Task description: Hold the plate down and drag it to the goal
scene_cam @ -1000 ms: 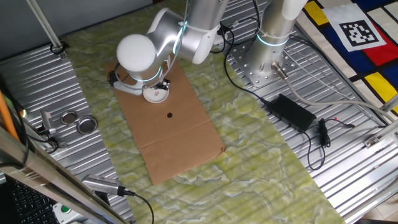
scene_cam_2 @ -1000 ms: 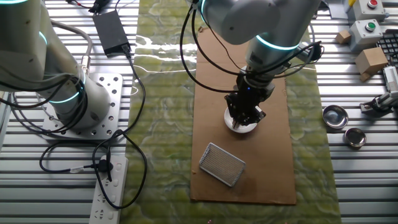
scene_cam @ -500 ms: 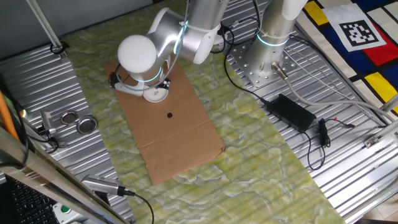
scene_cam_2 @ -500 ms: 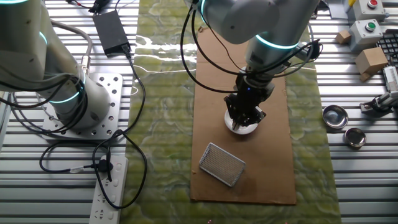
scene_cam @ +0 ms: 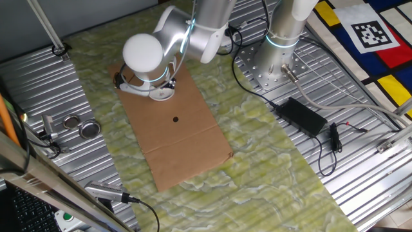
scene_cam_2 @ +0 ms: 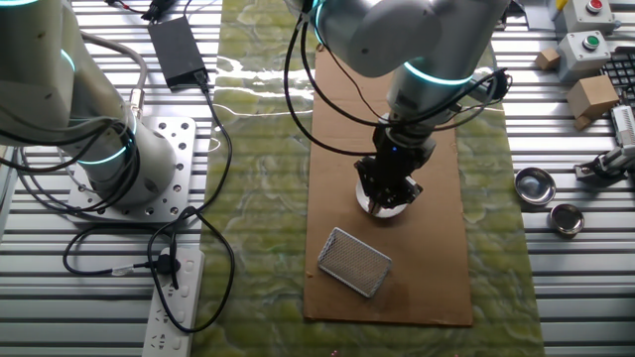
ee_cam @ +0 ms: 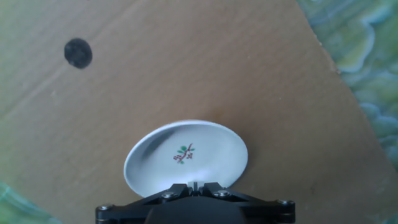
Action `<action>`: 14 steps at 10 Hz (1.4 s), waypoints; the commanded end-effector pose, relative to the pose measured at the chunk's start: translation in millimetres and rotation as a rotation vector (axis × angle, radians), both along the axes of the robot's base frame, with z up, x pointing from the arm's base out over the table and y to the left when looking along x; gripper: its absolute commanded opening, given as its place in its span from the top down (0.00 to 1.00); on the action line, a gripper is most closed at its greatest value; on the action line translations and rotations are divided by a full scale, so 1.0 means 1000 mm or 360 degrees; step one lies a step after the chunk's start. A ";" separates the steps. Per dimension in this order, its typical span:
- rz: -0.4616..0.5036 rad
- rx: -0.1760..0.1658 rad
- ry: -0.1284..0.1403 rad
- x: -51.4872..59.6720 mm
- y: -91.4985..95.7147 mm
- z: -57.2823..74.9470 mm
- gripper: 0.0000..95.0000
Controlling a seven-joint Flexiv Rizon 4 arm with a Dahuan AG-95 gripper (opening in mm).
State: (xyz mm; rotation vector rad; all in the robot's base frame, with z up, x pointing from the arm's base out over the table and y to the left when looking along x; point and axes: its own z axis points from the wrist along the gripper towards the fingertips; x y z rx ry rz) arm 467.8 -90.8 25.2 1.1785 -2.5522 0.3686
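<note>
The plate (ee_cam: 186, 155) is a small white dish with a tiny sprig mark at its centre. It lies on a brown cardboard sheet (scene_cam: 187, 145). My gripper (ee_cam: 196, 185) is shut, with its fingertips together on the plate's near rim. In one fixed view the arm covers most of the plate (scene_cam: 162, 94). In the other fixed view the gripper (scene_cam_2: 388, 193) stands on top of the plate (scene_cam_2: 389, 207). A black dot (scene_cam: 176, 118) is marked on the cardboard a short way from the plate, and it also shows in the hand view (ee_cam: 78, 53).
A grey mesh rectangle (scene_cam_2: 354, 261) lies on the cardboard (scene_cam_2: 437, 268) near the plate. Two silvery tins (scene_cam_2: 535, 183) (scene_cam_2: 567, 219) sit on the ribbed metal beside it. A second arm's base (scene_cam_2: 109, 149), a black power adapter (scene_cam: 306, 116) and cables lie around.
The gripper and plate have shifted a little together, toward the mesh rectangle and slightly away from the black dot. The arm now hides more of the plate in one fixed view.
</note>
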 end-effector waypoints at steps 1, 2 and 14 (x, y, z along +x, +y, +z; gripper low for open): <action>0.0001 0.0012 -0.0002 0.000 -0.001 0.000 1.00; -0.0013 0.0020 -0.0007 0.000 -0.001 0.000 1.00; -0.0073 0.0118 -0.0026 0.008 0.019 0.004 1.00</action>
